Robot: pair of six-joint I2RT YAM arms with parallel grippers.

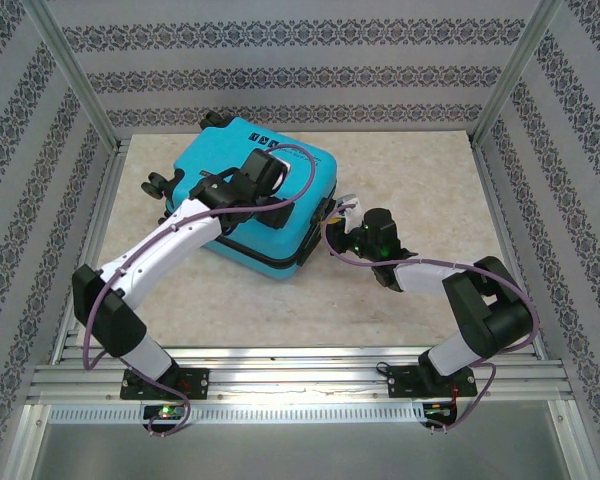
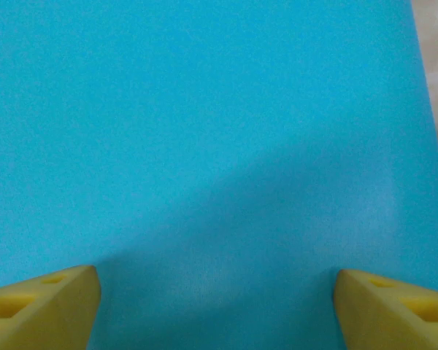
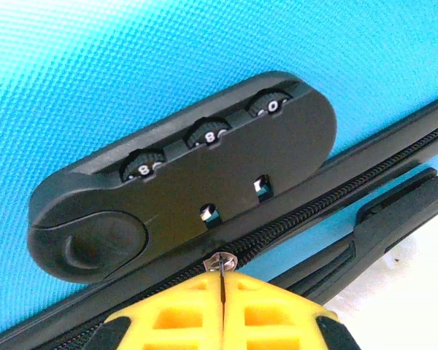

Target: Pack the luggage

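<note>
Luggage (image 1: 212,158) sits far-left on table (image 1: 420,170), near side open.

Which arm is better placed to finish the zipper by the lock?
Right. The right gripper is shut on the zipper pull just below the combination lock; the left gripper is open over the luggage's plain shell, away from the zipper.

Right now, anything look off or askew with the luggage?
Nothing damaged or spilled. The luggage lies flat, skewed to the table edges. The right gripper is shut on a zipper pull just below the combination lock, not seated in its slots.
</note>
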